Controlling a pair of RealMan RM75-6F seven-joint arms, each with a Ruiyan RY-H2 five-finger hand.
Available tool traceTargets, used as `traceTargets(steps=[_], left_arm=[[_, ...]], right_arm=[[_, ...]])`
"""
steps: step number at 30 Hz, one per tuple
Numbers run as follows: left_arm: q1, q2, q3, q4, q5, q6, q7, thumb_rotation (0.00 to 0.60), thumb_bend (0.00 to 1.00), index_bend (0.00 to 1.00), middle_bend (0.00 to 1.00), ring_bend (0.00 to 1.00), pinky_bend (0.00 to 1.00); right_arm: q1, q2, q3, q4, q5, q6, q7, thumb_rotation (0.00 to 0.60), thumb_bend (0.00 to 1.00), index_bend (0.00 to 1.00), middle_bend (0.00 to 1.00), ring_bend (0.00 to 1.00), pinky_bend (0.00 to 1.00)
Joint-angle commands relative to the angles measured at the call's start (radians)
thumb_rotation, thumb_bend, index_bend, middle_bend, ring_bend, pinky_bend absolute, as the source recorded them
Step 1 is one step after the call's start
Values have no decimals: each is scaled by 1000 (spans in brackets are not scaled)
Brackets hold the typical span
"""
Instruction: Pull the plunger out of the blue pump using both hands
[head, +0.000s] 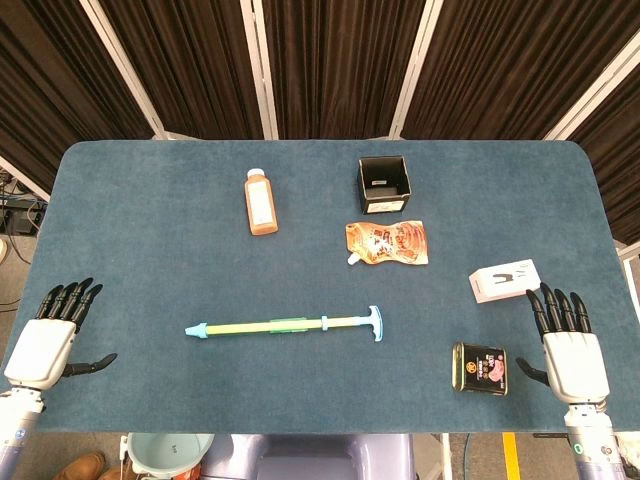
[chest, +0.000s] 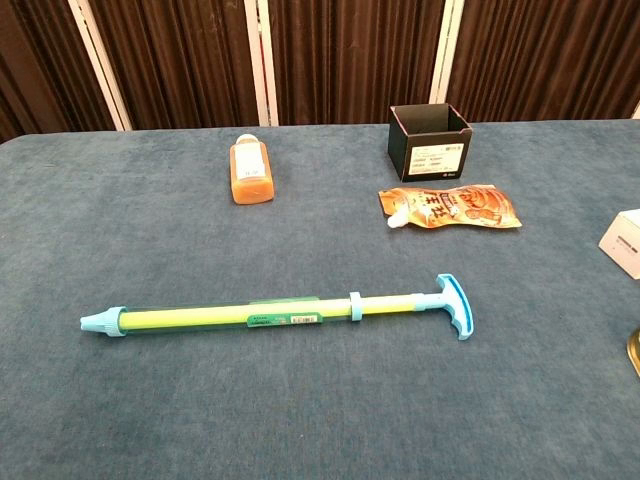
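Head view: blue pump (head: 285, 326) with T-handled plunger (head: 374, 322) lies mid-table, untouched. Left hand (head: 50, 335) and right hand (head: 568, 343) both released, fingers spread, at the table's near corners. Labels on orange bottle (head: 261, 201) and snack pouch (head: 388, 242) unreadable.

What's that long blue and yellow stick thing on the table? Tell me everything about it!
It is a pump, long, thin and plastic-looking: a see-through tube with yellow inside, a light blue nozzle at one end and a light blue T-shaped handle at the other. It lies flat on the blue table. Neither hand touches it.
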Motion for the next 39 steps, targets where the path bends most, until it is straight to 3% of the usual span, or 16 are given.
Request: traceTargets(steps=[1, 7, 10, 14, 17, 24, 33, 39], left_arm=[[-12, -20, -5, 16, -7, -16, 14, 600, 116, 2, 3, 16, 19], [-46, -106, -22, 71, -2, -40, 34, 600, 116, 96, 20, 16, 19], [-74, -197, -39, 136, 32, -26, 47, 600, 121, 216, 32, 19, 19], [-117, -311, -68, 220, 56, -18, 51, 600, 123, 465, 103, 47, 19], [-154, -371, -84, 261, 65, -33, 39, 600, 122, 527, 112, 48, 19], [-202, -465, -90, 354, 70, -63, 52, 600, 129, 510, 110, 48, 19], [-239, -518, -55, 394, 76, -118, 4, 600, 133, 467, 107, 48, 19], [-262, -533, -39, 431, 66, -163, 6, 600, 198, 447, 104, 48, 19]], right_arm=[[1, 3, 0, -8, 0, -2, -4, 600, 0, 0, 0, 0, 0], [1, 13, 8, -14, 17, -9, 8, 600, 0, 0, 0, 0, 0], [0, 21, 18, -18, 23, -3, 28, 600, 0, 0, 0, 0, 0], [6, 30, 32, -19, 49, -18, 51, 600, 0, 0, 0, 0, 0], [17, 35, 45, -11, 78, -45, 67, 600, 0, 0, 0, 0, 0], [28, 47, 59, 0, 113, -79, 107, 600, 0, 0, 0, 0, 0], [37, 58, 74, 14, 147, -103, 139, 600, 0, 0, 0, 0, 0], [38, 55, 70, 13, 147, -101, 127, 600, 0, 0, 0, 0, 0]])
